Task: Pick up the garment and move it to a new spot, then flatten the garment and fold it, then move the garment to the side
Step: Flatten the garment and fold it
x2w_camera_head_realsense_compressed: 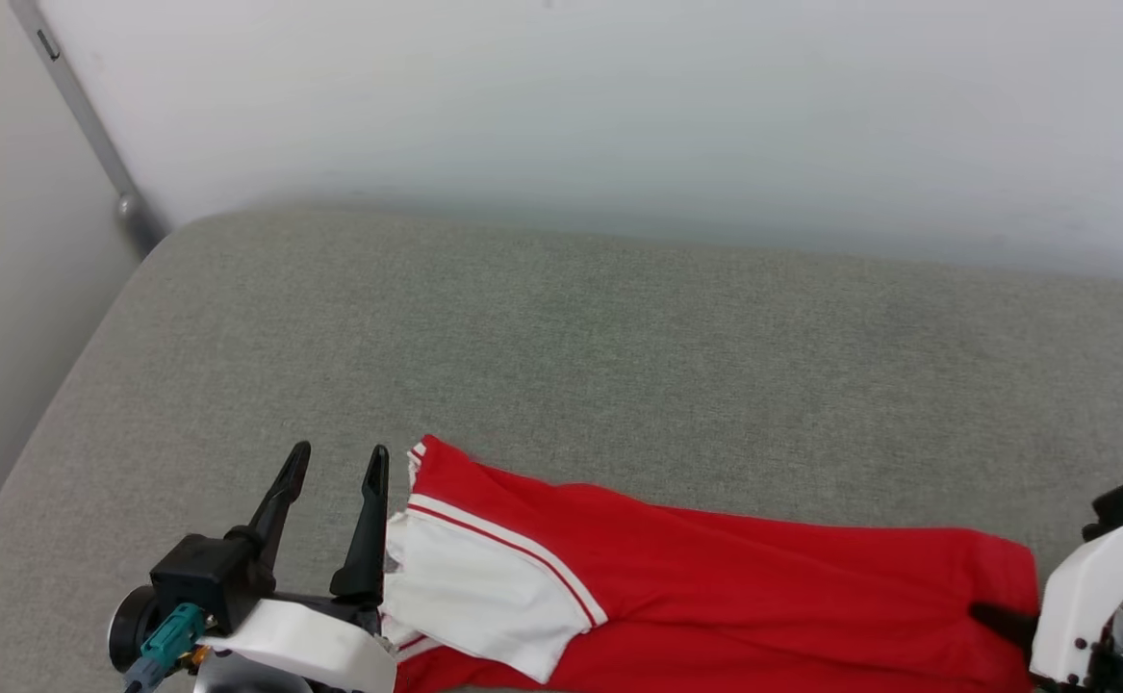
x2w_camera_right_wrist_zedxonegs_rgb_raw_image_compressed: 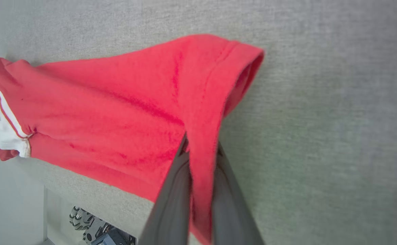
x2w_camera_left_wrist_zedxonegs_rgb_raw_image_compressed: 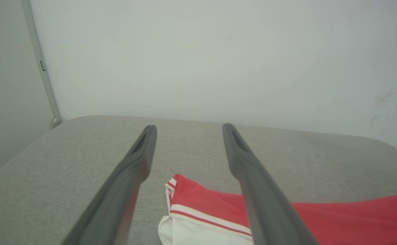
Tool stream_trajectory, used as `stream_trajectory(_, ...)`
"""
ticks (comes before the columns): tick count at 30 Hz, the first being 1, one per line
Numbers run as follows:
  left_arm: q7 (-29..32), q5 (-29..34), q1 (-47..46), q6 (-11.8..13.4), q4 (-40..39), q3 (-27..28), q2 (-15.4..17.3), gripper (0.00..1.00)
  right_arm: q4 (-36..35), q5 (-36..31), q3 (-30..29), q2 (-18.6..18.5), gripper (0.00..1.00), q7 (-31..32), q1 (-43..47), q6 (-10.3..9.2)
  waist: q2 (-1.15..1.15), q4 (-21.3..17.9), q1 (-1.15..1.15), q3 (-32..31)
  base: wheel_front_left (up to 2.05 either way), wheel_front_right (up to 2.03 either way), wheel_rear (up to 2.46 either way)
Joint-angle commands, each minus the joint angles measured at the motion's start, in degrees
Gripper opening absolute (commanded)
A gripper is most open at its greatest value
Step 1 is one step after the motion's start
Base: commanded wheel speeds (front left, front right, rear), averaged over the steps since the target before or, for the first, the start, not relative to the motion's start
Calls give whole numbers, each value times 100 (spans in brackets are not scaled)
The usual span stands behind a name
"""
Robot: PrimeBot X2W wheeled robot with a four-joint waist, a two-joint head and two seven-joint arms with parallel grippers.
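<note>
The garment (x2w_camera_head_realsense_compressed: 715, 587), a red jersey T-shirt with a white striped sleeve, lies folded lengthwise along the near edge of the grey cushion. Its letters and number are hidden. My left gripper (x2w_camera_head_realsense_compressed: 335, 462) stands open just left of the white sleeve (x2w_camera_head_realsense_compressed: 474, 587), nothing between its fingers. In the left wrist view the sleeve and collar end (x2w_camera_left_wrist_zedxonegs_rgb_raw_image_compressed: 191, 204) lie below and between the spread fingers (x2w_camera_left_wrist_zedxonegs_rgb_raw_image_compressed: 140, 153). My right gripper (x2w_camera_head_realsense_compressed: 994, 616) is shut on the garment's red hem at the right end. The right wrist view shows the hem (x2w_camera_right_wrist_zedxonegs_rgb_raw_image_compressed: 201, 136) pinched between the two fingers (x2w_camera_right_wrist_zedxonegs_rgb_raw_image_compressed: 174, 190).
The grey fabric cushion (x2w_camera_head_realsense_compressed: 619, 356) stretches wide behind the garment, with a white wall (x2w_camera_head_realsense_compressed: 619, 106) at its back. A grey pole (x2w_camera_head_realsense_compressed: 89, 125) runs down the wall at the far left. Part of the robot's base (x2w_camera_right_wrist_zedxonegs_rgb_raw_image_compressed: 93, 228) is visible below the cushion's edge.
</note>
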Motion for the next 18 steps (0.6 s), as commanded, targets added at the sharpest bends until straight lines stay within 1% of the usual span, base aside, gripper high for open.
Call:
stream_trajectory(1, 21, 10, 78, 41, -26, -11, 19, 100, 32, -39, -89, -97, 0, 10, -79, -3, 0, -102, 0, -86, 0, 0, 0)
stream_trajectory(6, 77, -9, 189, 144, -92, -12, 15, 100, 75, -309, -590, -367, 0, 17, -59, -3, 0, -328, 0, -148, 0, 0, 0)
stream_trajectory(11, 89, -25, 220, 184, -128, -12, 15, 100, -125, -674, -1304, -584, 0, 146, -37, -3, 0, -482, 0, -154, 0, 0, 0)
stream_trajectory(14, 94, -34, 238, 205, -139, -17, 11, 100, -274, -782, -1659, -476, 0, 279, -134, -3, 0, -548, 0, -150, 0, 0, 0)
stream_trajectory(16, 93, -43, 252, 218, -139, -23, 3, 100, -328, -668, -1816, -219, 0, 485, -192, -2, 0, -580, 0, -151, 0, 0, 0)
stream_trajectory(18, 97, -48, 255, 223, -137, -34, -2, 100, -347, -505, -1930, 98, 0, 819, -229, -2, 0, -599, 0, -154, 0, 0, 0)
